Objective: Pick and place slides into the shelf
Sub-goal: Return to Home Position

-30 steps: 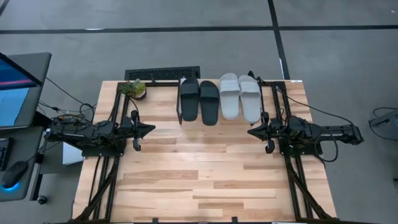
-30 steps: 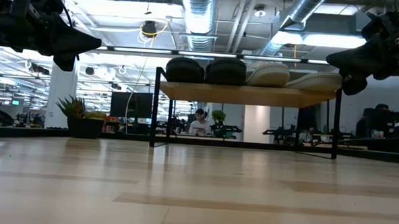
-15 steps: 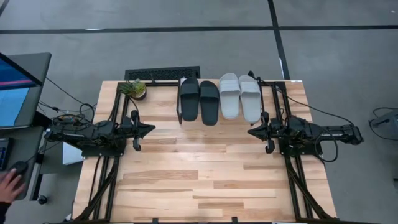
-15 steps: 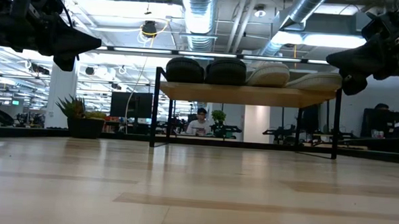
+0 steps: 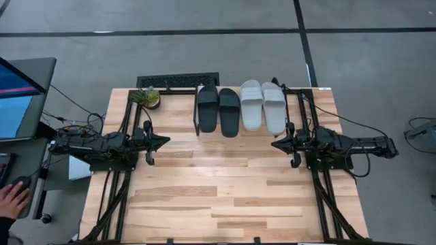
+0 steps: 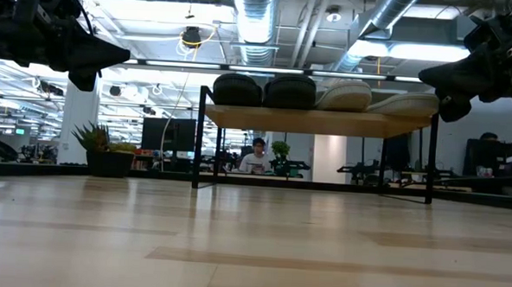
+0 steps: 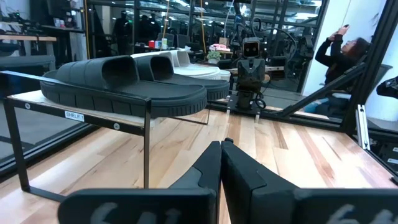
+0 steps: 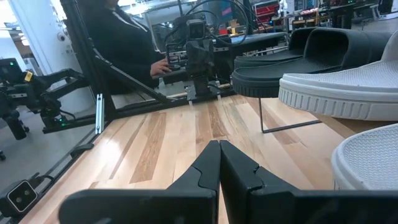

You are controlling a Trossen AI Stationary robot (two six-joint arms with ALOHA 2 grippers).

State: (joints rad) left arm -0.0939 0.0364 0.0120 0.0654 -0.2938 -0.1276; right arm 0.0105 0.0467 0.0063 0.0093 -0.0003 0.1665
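Two black slides [image 5: 218,109] and two light grey slides [image 5: 263,105] lie side by side, soles down, on top of the shelf [image 6: 317,121] at the table's far edge. The shelf stands on thin black legs [image 6: 203,137]. My left gripper [image 5: 165,141] hovers shut at the table's left side, pointing level toward the right. My right gripper [image 5: 274,144] hovers shut at the table's right side, pointing level toward the left. Both stand nearer than the shelf and hold nothing. In the left wrist view the black slides [image 7: 124,81] are nearest; in the right wrist view the grey slides [image 8: 348,93] are nearest.
A small potted plant [image 5: 147,96] stands at the table's far left corner, left of the shelf. A black grate [image 5: 177,81] lies beyond the far edge. Bare wooden tabletop [image 5: 218,184] spreads between the arms and toward the near edge. A person's hand [image 5: 12,199] rests off the table, at left.
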